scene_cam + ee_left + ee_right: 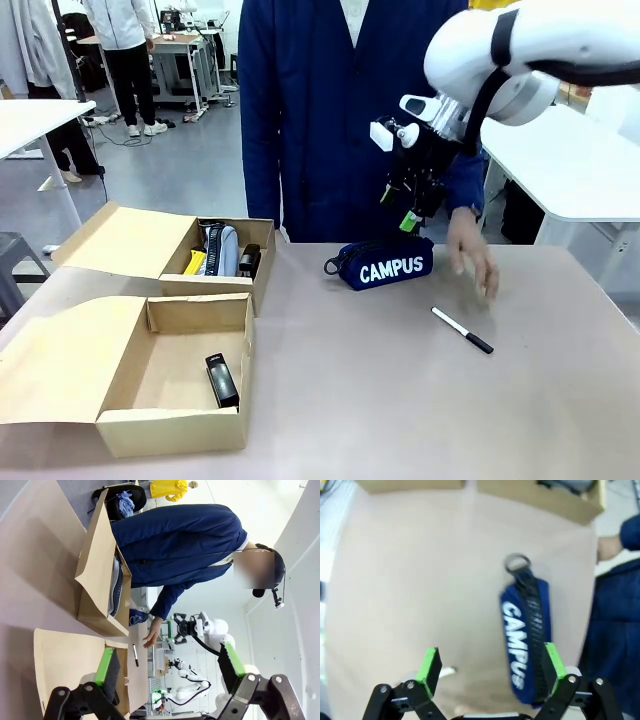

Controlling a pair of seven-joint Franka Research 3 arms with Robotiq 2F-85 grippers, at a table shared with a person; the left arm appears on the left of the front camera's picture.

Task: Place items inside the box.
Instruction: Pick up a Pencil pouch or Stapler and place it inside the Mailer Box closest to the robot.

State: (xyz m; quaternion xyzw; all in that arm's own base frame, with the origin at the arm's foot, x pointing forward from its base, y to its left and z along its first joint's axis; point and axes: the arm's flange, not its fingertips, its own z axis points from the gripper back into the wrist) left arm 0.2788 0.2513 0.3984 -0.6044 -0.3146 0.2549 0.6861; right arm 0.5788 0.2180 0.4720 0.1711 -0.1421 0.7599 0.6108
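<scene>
The navy "CAMPUS" pencil case point(385, 266) lies on the table's middle, zipper up. Just above its right end hangs my right gripper point(411, 208), open and empty. In the right wrist view the case point(525, 635) lies under the right green pad point(554, 661) of that gripper point(492, 665). A thin black-and-white pen point(462, 330) lies to the right, near the person's hand point(472, 256). The far box point(262, 262) holds a grey pencil case point(226, 250) and a yellow utility knife point(195, 262). The near box point(175, 435) holds a black stapler point(222, 381). My left gripper point(167, 667) is open and empty.
Both cardboard boxes stand at the table's left with their lids folded out to the left. A person in a dark blue coat point(330, 110) stands at the far edge, one hand on the table. Bare tabletop point(400, 400) stretches across the front and right.
</scene>
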